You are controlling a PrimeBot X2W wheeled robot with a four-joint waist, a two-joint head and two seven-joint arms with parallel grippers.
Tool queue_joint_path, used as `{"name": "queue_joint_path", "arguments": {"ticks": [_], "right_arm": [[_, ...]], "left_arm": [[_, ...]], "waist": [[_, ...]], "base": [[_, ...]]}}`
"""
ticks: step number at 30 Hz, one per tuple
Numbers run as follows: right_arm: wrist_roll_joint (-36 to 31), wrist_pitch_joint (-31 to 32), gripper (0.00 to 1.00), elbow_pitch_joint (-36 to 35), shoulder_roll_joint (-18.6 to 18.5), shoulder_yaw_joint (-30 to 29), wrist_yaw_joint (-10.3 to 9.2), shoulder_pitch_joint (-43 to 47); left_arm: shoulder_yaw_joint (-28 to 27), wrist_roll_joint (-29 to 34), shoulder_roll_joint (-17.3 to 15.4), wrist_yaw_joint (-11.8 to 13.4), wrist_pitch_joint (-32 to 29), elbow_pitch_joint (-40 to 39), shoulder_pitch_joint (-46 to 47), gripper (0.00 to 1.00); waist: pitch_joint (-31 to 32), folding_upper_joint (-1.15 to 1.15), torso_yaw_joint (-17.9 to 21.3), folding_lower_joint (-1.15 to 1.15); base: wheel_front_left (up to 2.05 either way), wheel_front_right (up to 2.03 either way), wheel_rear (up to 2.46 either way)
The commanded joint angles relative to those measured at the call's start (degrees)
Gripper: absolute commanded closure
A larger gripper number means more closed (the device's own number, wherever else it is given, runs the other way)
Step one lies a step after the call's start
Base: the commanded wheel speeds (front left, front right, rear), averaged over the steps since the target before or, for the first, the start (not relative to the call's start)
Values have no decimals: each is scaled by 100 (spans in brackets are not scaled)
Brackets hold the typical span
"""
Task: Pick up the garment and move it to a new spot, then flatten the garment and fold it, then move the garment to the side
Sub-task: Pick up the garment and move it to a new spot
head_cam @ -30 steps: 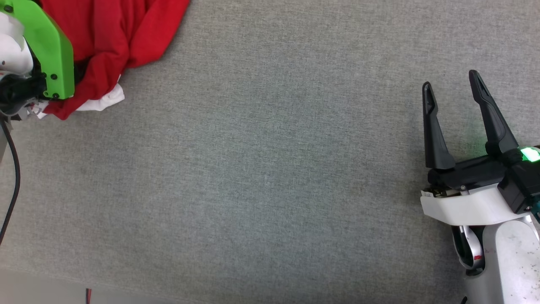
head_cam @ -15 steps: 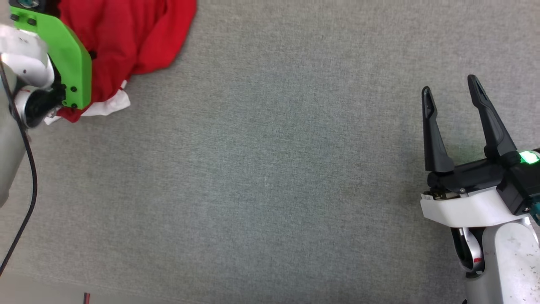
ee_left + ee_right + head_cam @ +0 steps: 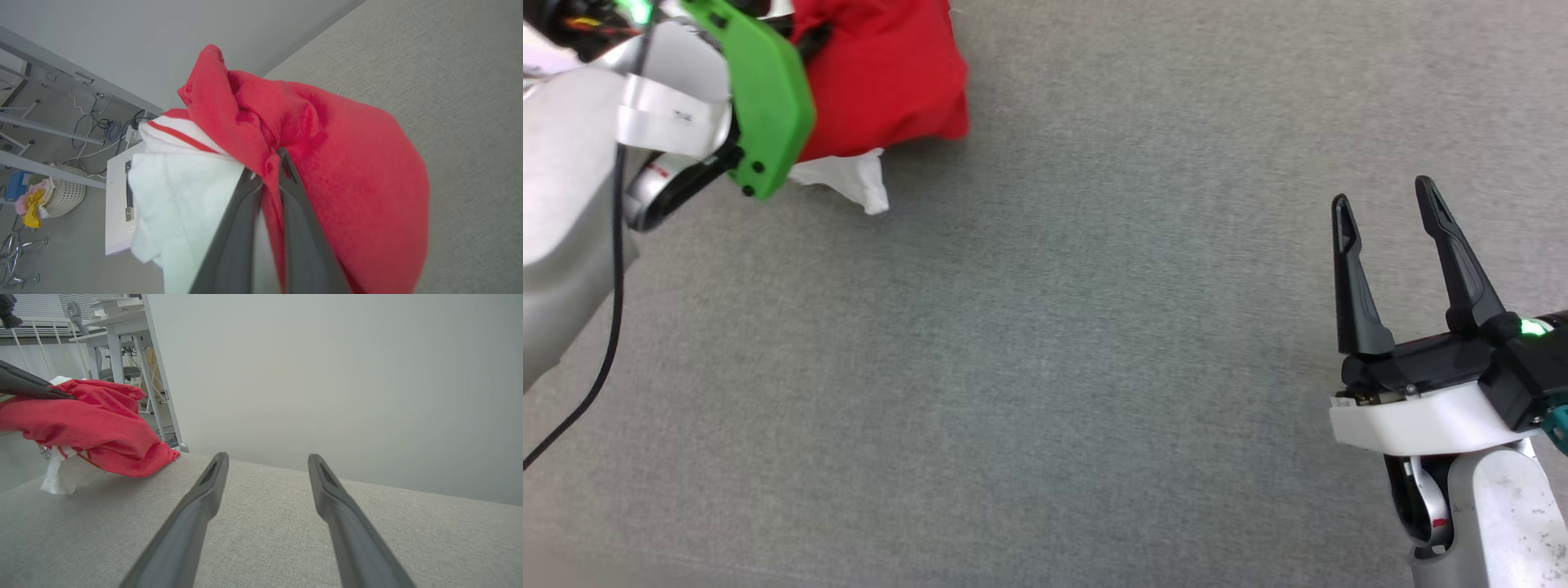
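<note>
The garment point(image 3: 882, 73), red with a white sleeve point(image 3: 845, 175), hangs bunched at the table's far left. My left gripper point(image 3: 265, 163) is shut on a fold of its red fabric point(image 3: 347, 163), next to the striped white sleeve point(image 3: 179, 188). In the head view the green wrist cover point(image 3: 768, 98) partly hides those fingers. In the right wrist view the garment point(image 3: 90, 420) droops from the left gripper's dark fingers point(image 3: 36, 390), its white sleeve end at the table surface. My right gripper point(image 3: 1383, 196) stands open and empty over the table's right side, far from the garment, also seen as right gripper point(image 3: 267, 457).
The grey fabric table top point(image 3: 1045, 327) spreads wide between the two arms. A pale wall point(image 3: 327, 375) rises behind its far edge. Beyond the left edge are a white basket point(image 3: 65, 194), cables and desk legs point(image 3: 114, 355) on the floor.
My left arm has swung to the right and carried the garment with it, pulling it up into a tighter bunch. The right gripper has stayed open, shifting only slightly in view.
</note>
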State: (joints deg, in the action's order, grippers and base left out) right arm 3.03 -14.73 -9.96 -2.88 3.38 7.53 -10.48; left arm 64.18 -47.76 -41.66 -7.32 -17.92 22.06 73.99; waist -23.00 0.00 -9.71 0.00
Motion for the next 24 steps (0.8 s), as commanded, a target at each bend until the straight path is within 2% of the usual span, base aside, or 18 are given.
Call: {"name": "queue_joint_path", "arguments": {"ticks": [1, 8, 13, 18, 24], "right_arm": [[106, -27, 0, -7, -2, -28, -4, 67], [389, -27, 0, -42, -1, -66, -4, 39], [624, -27, 0, -75, 0, -136, -4, 17], [847, -27, 0, -105, 0, -218, -4, -11], [957, -27, 0, -139, 0, -205, -4, -60]], "left_arm": [[147, 108, 62, -16, 55, -132, 183, 100], [747, 360, 436, -16, 212, -701, 576, 100], [905, 599, 948, -16, 239, -1014, 638, 100], [915, 1163, 1569, -16, -209, -1496, 154, 100], [916, 1781, 2245, -16, -835, -1826, -801, 100]], "waist": [[174, 0, 244, 0], [148, 0, 842, 0], [59, 0, 1395, 0], [-80, 0, 1830, 0], [-289, 0, 2128, 0]], "base": [[0, 0, 0], [0, 0, 0], [0, 0, 0], [0, 0, 0], [0, 0, 0]]}}
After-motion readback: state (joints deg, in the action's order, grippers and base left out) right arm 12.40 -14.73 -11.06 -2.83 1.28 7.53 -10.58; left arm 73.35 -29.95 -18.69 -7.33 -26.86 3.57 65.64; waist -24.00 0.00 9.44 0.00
